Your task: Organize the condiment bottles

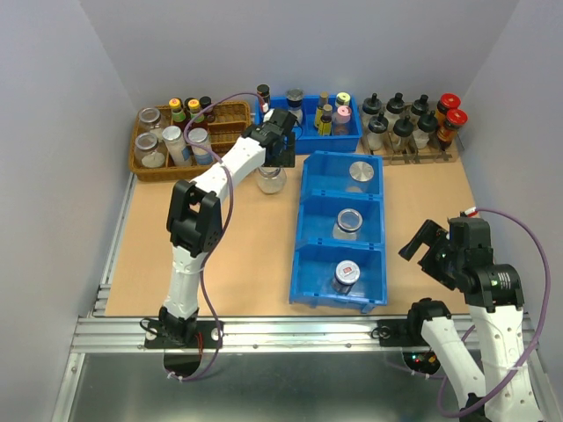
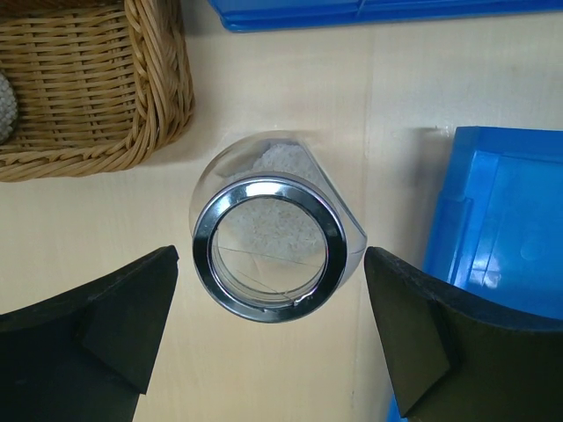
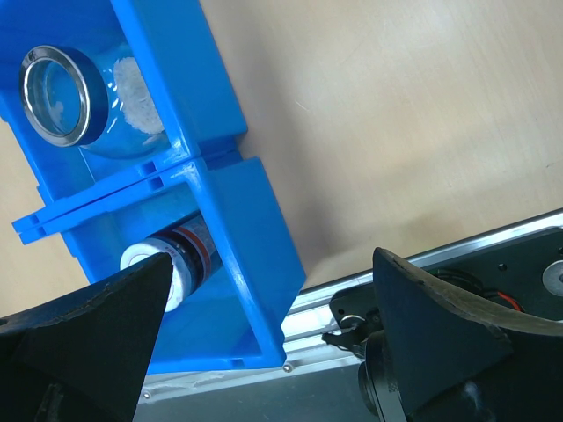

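Observation:
A clear glass jar with a silver top (image 1: 271,179) stands on the table just left of the blue three-compartment bin (image 1: 303,220). My left gripper (image 1: 274,161) is open over it. In the left wrist view the jar (image 2: 268,242) sits between the spread fingers (image 2: 132,316), untouched. The bin's far compartment holds a silver-topped jar (image 1: 361,171), the middle one a clear jar (image 1: 348,221), and the near one a darker jar with a red-and-white lid (image 1: 345,276). My right gripper (image 1: 431,248) is open and empty to the right of the bin's near end (image 3: 273,260).
A wicker basket (image 1: 230,112) with colourful-capped bottles stands at the back left, close to the jar (image 2: 88,97). A blue tray of bottles (image 1: 308,141) and a rack of black- and red-capped bottles (image 1: 413,154) line the back. A metal rail (image 1: 290,330) runs along the near edge.

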You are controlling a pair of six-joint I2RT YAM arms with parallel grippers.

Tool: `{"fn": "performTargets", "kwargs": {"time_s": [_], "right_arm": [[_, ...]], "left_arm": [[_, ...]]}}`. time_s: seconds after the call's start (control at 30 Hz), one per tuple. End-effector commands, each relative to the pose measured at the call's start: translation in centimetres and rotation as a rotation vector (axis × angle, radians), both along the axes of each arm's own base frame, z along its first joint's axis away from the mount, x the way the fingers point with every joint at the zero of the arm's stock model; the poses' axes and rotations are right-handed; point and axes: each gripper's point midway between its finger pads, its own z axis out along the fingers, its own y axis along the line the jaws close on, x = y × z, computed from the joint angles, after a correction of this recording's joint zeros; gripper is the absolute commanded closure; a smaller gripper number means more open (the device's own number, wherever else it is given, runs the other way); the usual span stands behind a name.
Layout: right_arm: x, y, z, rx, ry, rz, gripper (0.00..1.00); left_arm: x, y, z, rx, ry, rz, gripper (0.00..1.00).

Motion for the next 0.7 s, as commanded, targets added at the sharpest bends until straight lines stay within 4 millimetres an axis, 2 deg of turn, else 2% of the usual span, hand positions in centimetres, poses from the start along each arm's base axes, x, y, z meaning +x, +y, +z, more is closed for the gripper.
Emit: {"fn": "performTargets", "kwargs": {"time_s": [0.0, 0.23, 0.33, 0.4, 0.43, 0.5, 0.53, 0.57, 0.6, 0.67], "right_arm": [[0.7, 0.0, 0.2, 0.000, -0.031, 0.005, 0.00], [0.7, 0.1, 0.2, 0.001, -0.030, 0.004, 0.00], [0.7, 0.0, 0.1, 0.000, -0.028, 0.003, 0.00], [0.7, 0.0, 0.1, 0.000, -0.028, 0.003, 0.00], [0.7, 0.0, 0.2, 0.000, -0.030, 0.002, 0.00], [0.7, 0.0, 0.2, 0.000, -0.031, 0.003, 0.00], [0.7, 0.0, 0.2, 0.001, -0.033, 0.000, 0.00], [0.7, 0.0, 0.2, 0.000, -0.033, -0.001, 0.00], [0.7, 0.0, 0.2, 0.000, -0.033, -0.003, 0.00], [0.7, 0.0, 0.2, 0.000, -0.033, -0.001, 0.00]], "left_arm": [[0.2, -0.1, 1.2, -0.027, -0.017, -0.024, 0.03], [-0.7, 0.2, -0.4, -0.019, 0.009, -0.032, 0.07], [-0.6, 0.3, -0.5, -0.012, 0.006, -0.038, 0.12], [-0.4, 0.2, -0.4, -0.018, 0.004, -0.044, 0.23], [-0.4, -0.1, -0.3, -0.027, 0.006, -0.052, 0.38], [-0.4, -0.3, 0.2, -0.042, -0.004, -0.054, 0.55], [-0.5, -0.3, 0.4, -0.046, -0.005, -0.057, 0.78], [-0.4, -0.3, 0.7, -0.047, -0.013, -0.057, 0.92], [-0.5, -0.2, 1.3, -0.049, -0.020, -0.054, 1.00], [-0.7, -0.2, 2.0, -0.055, -0.028, -0.058, 1.00]]}}
